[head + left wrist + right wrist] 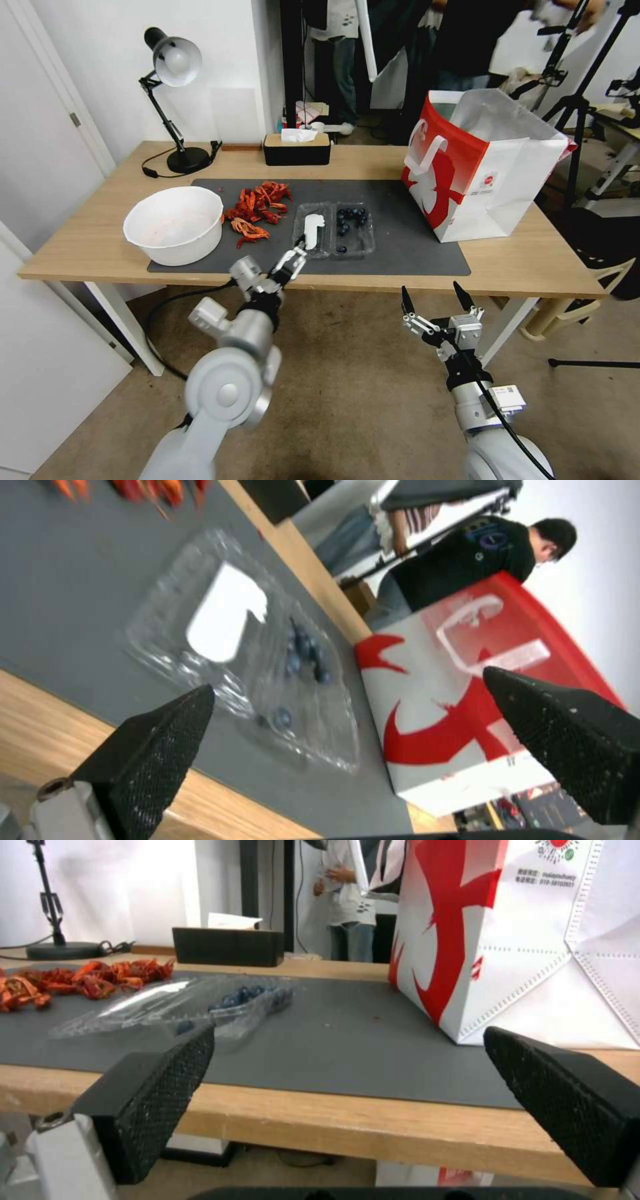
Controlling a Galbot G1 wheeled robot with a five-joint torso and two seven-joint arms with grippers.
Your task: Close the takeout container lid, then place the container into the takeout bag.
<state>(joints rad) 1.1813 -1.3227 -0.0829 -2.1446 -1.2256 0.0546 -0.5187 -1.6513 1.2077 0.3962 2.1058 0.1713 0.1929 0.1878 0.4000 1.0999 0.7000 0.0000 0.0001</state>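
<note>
The takeout container (335,230) lies open and flat on the grey mat. Its lid (311,231), the half with the white sticker, is on the left, and the half with dark berries (351,223) is on the right. My left gripper (292,259) hovers open just in front of the lid's near edge; the left wrist view has the lid (227,612) and berries (303,650) beyond its fingers (153,760). The takeout bag (480,167) stands upright and open at the mat's right end. My right gripper (437,303) is open, in front of the table edge, facing the container (180,1002) and bag (507,940).
A white bowl (175,223) and a pile of red shells (257,208) sit left of the container. A black tissue box (297,148) and a desk lamp (175,100) stand at the back. The wooden table edge (347,1120) lies just ahead of the right gripper. People and tripods stand behind the table.
</note>
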